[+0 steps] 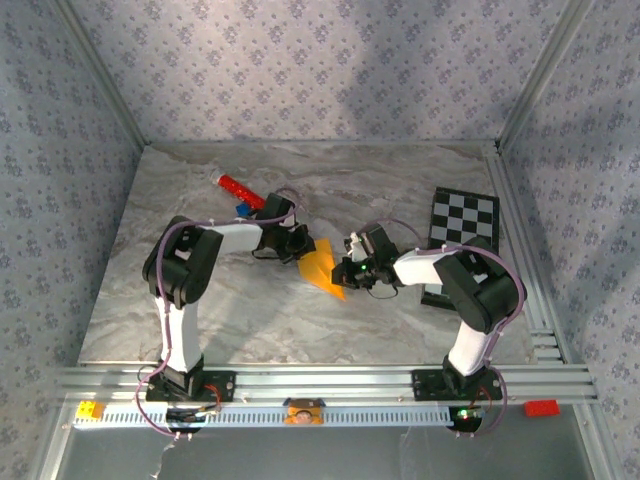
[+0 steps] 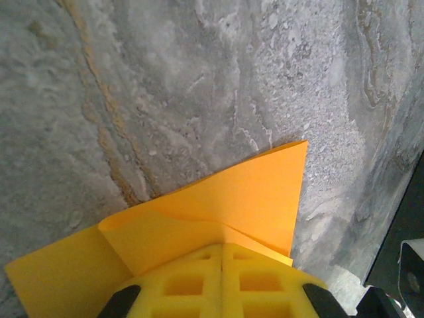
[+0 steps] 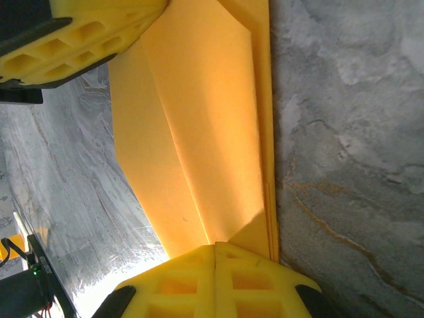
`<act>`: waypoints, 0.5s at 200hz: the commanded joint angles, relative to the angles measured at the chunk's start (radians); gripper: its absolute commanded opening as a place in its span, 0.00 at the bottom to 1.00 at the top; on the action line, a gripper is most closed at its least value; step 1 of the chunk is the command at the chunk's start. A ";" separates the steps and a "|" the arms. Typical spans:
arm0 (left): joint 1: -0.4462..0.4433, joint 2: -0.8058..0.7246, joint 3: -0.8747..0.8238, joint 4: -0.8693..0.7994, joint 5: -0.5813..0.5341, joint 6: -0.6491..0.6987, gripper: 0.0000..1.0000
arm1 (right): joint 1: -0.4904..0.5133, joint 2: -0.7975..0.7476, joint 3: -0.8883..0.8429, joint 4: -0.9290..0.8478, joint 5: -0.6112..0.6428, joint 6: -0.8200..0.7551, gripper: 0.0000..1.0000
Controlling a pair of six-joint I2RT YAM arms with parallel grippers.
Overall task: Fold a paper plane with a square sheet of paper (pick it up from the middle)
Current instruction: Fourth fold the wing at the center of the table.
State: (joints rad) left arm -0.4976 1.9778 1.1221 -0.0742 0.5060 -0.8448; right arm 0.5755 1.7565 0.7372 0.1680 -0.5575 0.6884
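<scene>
- Top external view: the checkered board [image 1: 463, 217] lies at the right edge of the marble tabletop [image 1: 250, 320]. The square sheet of paper [image 1: 322, 268], folded into a smaller orange-yellow pointed shape, sits well left of the board, near the middle of the tabletop. The left gripper [image 1: 300, 246] meets the paper's edge that is farther from the board. The right gripper [image 1: 352, 271] meets the edge nearer to it. A red cylinder [image 1: 240, 188] lies still farther left of the board, beyond the left arm.
- Left wrist view: the left gripper [image 2: 222, 250] has its two yellow fingers [image 2: 179, 281] pressed together, with no gap between them. They pinch an edge of the square sheet of paper [image 2: 255, 192]. The paper spreads out ahead of the gripper over the grey tabletop [image 2: 199, 86], with one corner pointing up and to the right. A crease runs across it.
- Right wrist view: the right gripper [image 3: 215, 250] is likewise closed tight on the square sheet of paper [image 3: 199, 126]. Layered folds run lengthwise away from the fingers. At the paper's far end, the left gripper [image 3: 86, 33] clamps the opposite edge. The tabletop [image 3: 351, 132] shows on both sides. I cannot tell whether the paper touches it.
</scene>
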 commanded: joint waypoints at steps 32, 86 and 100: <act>0.105 0.053 0.040 -0.063 -0.188 0.056 0.04 | -0.005 0.029 -0.057 -0.177 0.039 -0.016 0.00; 0.104 0.042 0.088 -0.109 -0.201 0.088 0.04 | -0.005 0.028 -0.052 -0.180 0.031 -0.017 0.00; 0.093 0.019 0.093 -0.115 -0.204 0.094 0.04 | -0.005 0.026 -0.051 -0.177 0.033 -0.016 0.00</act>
State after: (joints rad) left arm -0.4191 1.9991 1.1950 -0.1394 0.4419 -0.7914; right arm 0.5755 1.7565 0.7372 0.1688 -0.5579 0.6884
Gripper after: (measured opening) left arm 0.044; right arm 0.052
